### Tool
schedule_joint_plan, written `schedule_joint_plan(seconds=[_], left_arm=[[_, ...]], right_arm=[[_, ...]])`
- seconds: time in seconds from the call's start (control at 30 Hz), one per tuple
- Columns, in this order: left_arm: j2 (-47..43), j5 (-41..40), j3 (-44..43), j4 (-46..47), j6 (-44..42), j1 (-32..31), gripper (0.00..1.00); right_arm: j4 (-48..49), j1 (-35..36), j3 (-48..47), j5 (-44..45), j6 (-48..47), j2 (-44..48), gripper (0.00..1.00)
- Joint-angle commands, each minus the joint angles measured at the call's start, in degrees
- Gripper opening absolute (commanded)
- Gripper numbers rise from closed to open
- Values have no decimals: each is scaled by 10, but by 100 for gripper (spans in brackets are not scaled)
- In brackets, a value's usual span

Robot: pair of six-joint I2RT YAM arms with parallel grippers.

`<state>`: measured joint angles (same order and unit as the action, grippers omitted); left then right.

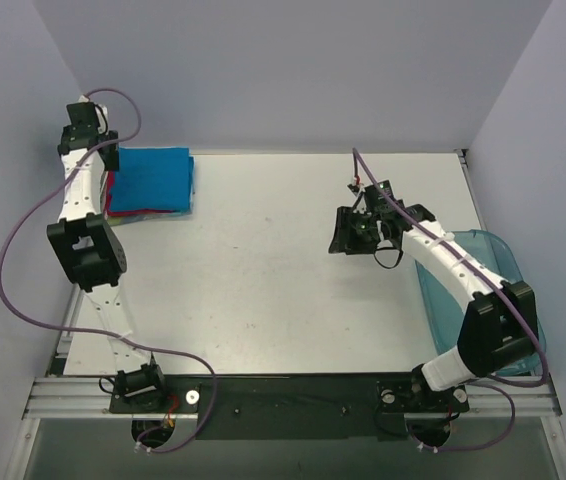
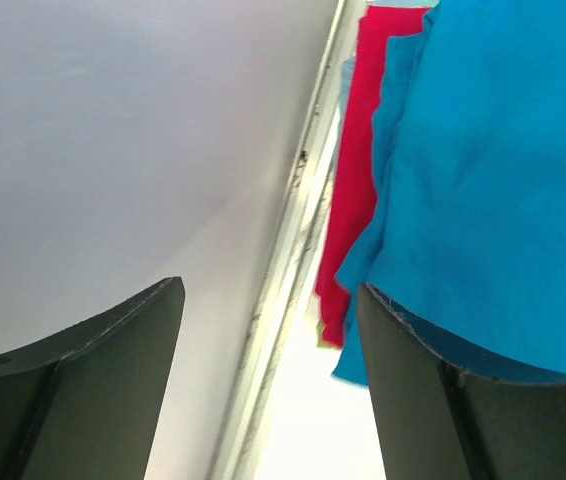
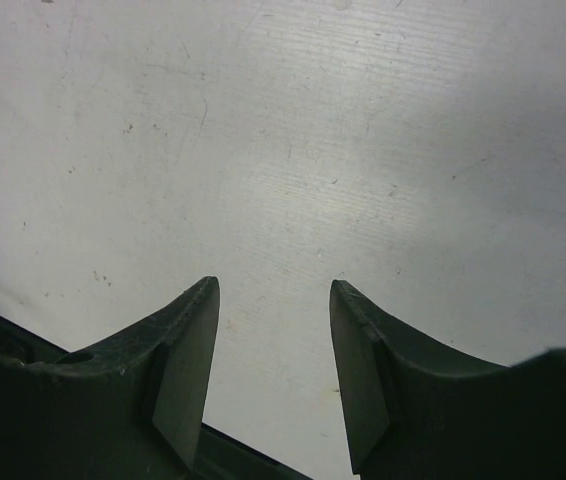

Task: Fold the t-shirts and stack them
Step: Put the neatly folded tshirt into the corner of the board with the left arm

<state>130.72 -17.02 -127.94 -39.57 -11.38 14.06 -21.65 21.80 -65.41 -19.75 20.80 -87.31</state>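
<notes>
All t-shirts (image 1: 153, 178) you see sit folded, stacked; left gripper (image 2: 268, 300) gapes wide and right gripper (image 3: 275, 290) is part open, both empty; job looks done.

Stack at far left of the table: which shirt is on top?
The bright blue t-shirt. It lies flat over the others; the red t-shirt shows only as a strip poking out from beneath its edge.

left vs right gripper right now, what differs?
Left gripper hangs at the far left corner, beside the stacked t-shirts. The right gripper is mid-right over the table, away from any cloth. The left's jaws look spread wider than the right's. Shared: both open, both holding nothing.
</notes>
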Motion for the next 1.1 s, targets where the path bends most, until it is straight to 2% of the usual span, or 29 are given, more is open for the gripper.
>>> schedule_joint_plan(seconds=[0.0, 0.2, 0.37, 0.5, 0.57, 0.7, 0.73, 0.77, 0.8, 0.87, 0.93, 1.07], left_arm=[[-112, -25, 36, -23, -73, -4, 80], [-206, 45, 111, -59, -121, -33, 80], [-290, 90, 230, -82, -140, -76, 71], [-396, 192, 408, -56, -139, -91, 68], [-498, 243, 555, 4, -141, -99, 69], [-631, 321, 747, 85, -139, -113, 76], [-648, 333, 771, 101, -133, -113, 78], [-681, 330, 822, 147, -107, -113, 81], [-698, 299, 844, 214, -46, -116, 82], [-729, 244, 903, 278, 24, -116, 85], [-749, 227, 933, 308, 35, -113, 87], [-774, 143, 983, 322, 53, -110, 86]], right_arm=[[-9, -2, 27, 20, -37, 60, 44], [13, -16, 84, 25, -54, 131, 45], [41, -28, 124, 32, -57, 190, 45], [69, -32, 170, 52, -59, 237, 46], [96, -36, 219, 66, -58, 268, 47], [155, -47, 289, 103, -63, 324, 48], [164, -52, 301, 116, -64, 338, 49], [180, -57, 318, 123, -67, 343, 49], [187, -59, 326, 133, -73, 355, 49], [211, -63, 349, 153, -73, 373, 50], [241, -69, 372, 167, -73, 390, 51], [267, -79, 407, 196, -75, 408, 53]])
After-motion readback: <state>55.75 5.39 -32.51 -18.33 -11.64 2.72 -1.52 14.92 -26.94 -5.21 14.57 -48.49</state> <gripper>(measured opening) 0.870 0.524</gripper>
